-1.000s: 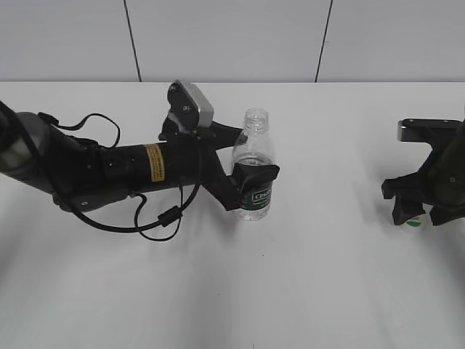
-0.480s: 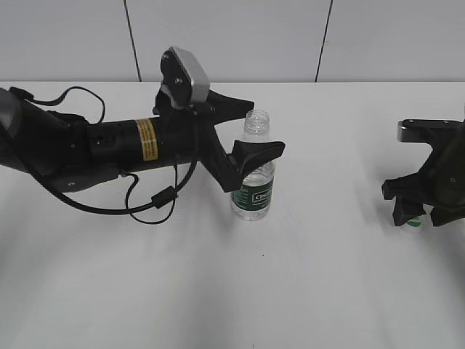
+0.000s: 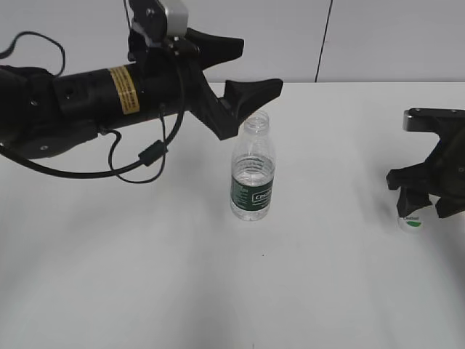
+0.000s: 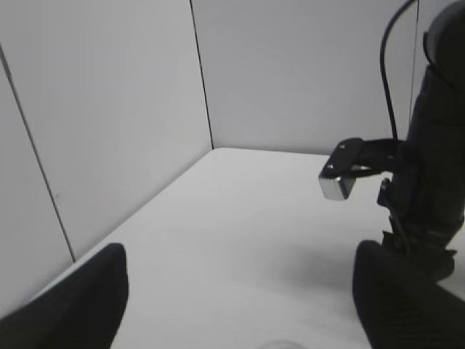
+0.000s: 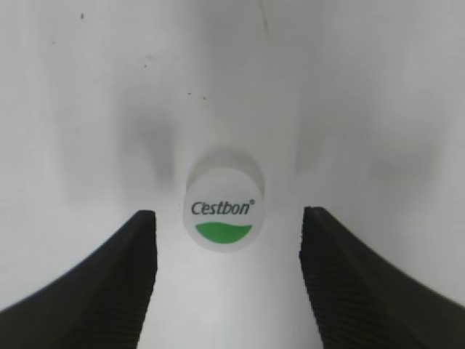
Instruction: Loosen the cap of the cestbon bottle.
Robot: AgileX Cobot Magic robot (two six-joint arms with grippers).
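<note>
The cestbon bottle (image 3: 253,174) stands upright on the white table, its neck open with no cap on it. My left gripper (image 3: 240,64) is open and empty, raised above and just left of the bottle's mouth, apart from it. The cap (image 3: 411,222) lies on the table at the right, white with a green mark. In the right wrist view the cap (image 5: 225,209) sits between my open right gripper's fingers (image 5: 229,233), touching neither. In the exterior view my right gripper (image 3: 425,196) hangs just above the cap. The left wrist view shows open jaws (image 4: 240,291) and bare table.
The white table (image 3: 218,291) meets a pale panelled wall (image 3: 232,36) at the back. My right arm (image 4: 429,182) shows in the left wrist view. A black cable (image 3: 138,160) loops under my left arm.
My left gripper let go of the bottle and rose up and back, above its mouth. My right gripper lifted slightly, and the cap now shows on the table under it.
</note>
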